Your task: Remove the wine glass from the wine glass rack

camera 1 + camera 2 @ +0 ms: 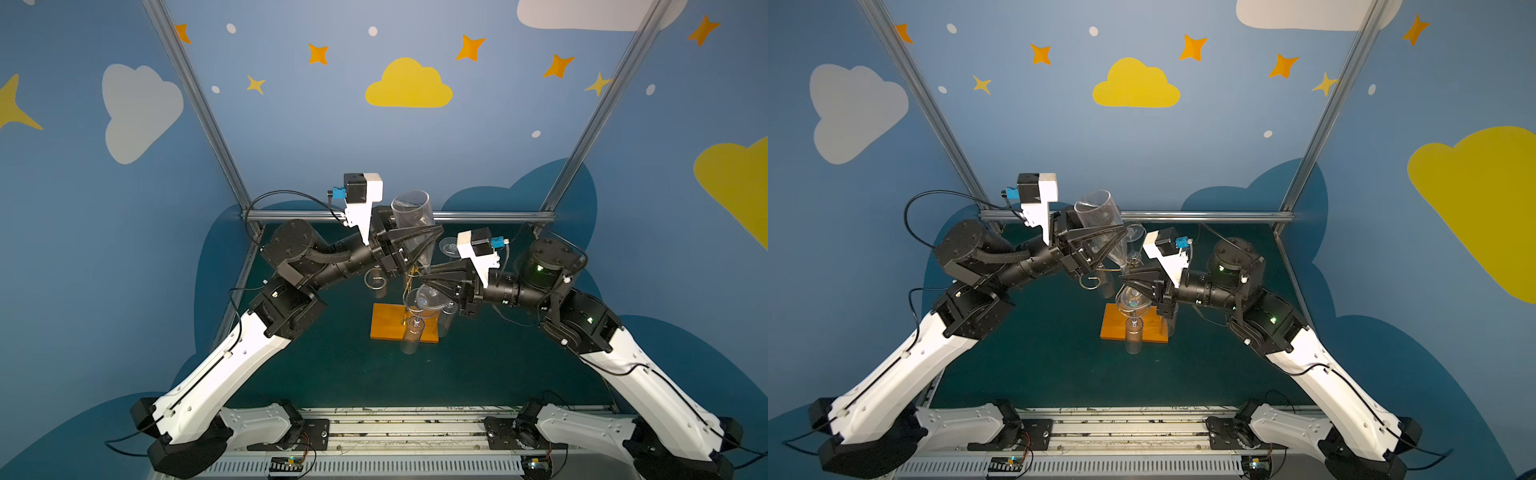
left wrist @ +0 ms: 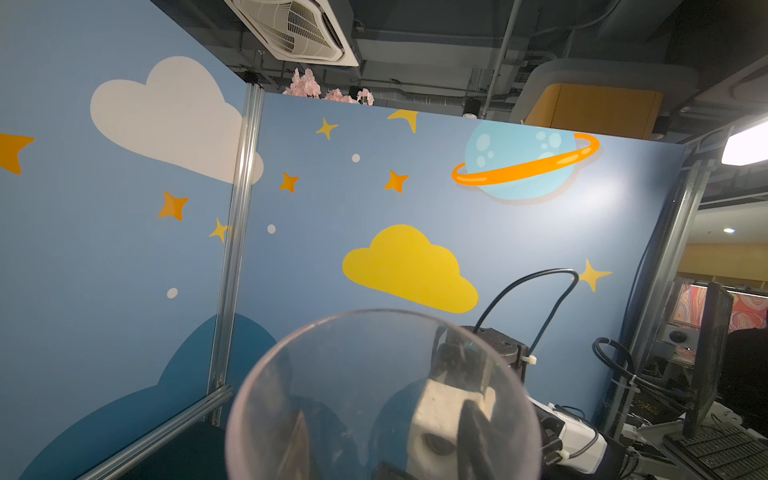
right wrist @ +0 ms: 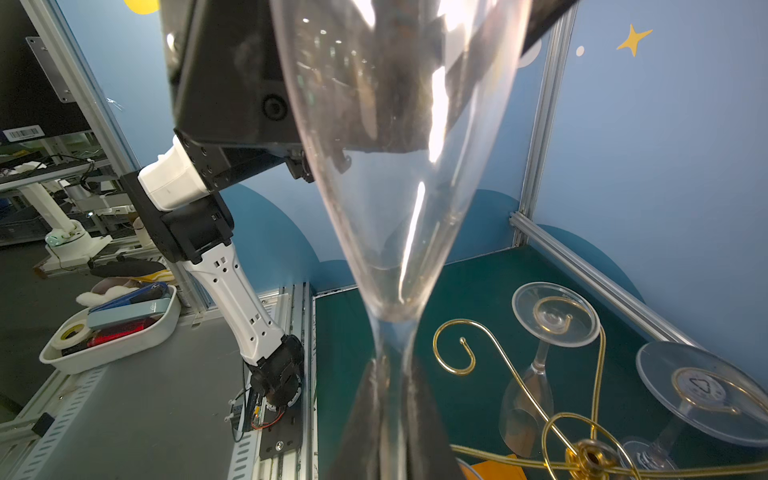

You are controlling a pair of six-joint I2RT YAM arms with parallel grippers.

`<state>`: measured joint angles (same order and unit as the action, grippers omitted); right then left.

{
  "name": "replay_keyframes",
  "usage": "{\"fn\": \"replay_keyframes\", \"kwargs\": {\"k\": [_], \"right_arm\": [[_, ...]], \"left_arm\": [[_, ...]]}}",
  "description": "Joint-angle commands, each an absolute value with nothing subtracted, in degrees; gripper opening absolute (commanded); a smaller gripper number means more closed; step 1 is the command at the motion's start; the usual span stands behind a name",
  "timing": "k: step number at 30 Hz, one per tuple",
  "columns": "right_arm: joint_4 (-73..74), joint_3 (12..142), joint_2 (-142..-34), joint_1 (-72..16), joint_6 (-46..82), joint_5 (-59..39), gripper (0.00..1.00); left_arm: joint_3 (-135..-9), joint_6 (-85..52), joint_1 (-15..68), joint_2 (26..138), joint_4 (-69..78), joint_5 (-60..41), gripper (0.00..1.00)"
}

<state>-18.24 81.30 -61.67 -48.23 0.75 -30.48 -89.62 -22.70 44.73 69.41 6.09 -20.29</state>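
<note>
Closing gently should suit this handover: the wine glass (image 1: 411, 212) stands upright above the wine glass rack (image 1: 384, 326), right jaws pinching its stem, left jaws straddling the bowl, contact unclear.

The right gripper (image 3: 392, 370) is pinching the wine glass (image 3: 399, 208) by its stem, bowl pointing up, and the left gripper (image 3: 428, 75) is straddling the bowl. Next to that, a second glass (image 3: 552, 313) and a third glass (image 3: 706, 390) are hanging upside down from the curls of the gold wine glass rack (image 3: 590, 459).
</note>
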Motion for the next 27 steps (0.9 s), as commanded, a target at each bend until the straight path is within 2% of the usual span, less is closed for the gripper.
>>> {"fn": "replay_keyframes", "kwargs": {"k": [1,2,4,5,7,16,27], "right_arm": [[-17.5,81.5,-60.8,-48.9,-0.4,-30.2,0.00],[-17.4,81.2,-60.6,-49.0,-0.5,-30.4,0.08],[-15.9,79.9,-59.5,-49.4,-0.7,-29.6,0.52],[-15.0,79.1,-58.8,-49.5,-1.0,-28.7,0.63],[-13.6,78.0,-57.3,-49.6,-1.5,-26.6,0.71],[-12.6,74.4,-50.2,-49.6,-5.0,-14.1,0.75],[-12.5,67.2,-41.7,-49.6,-6.8,-5.9,0.76]], "left_arm": [[-89.0,-22.6,44.6,68.0,7.3,-19.5,0.39],[-88.7,-22.8,44.6,67.6,7.5,-19.1,0.39],[-87.7,-23.1,44.6,66.6,8.0,-18.1,0.39],[-87.0,-22.8,44.7,65.9,8.2,-17.4,0.39],[-85.8,-21.8,44.6,64.3,7.6,-15.8,0.39],[-80.5,-13.6,44.6,53.1,-2.8,-4.5,0.39],[-74.5,1.4,44.6,38.9,-11.2,14.9,0.40]]}}
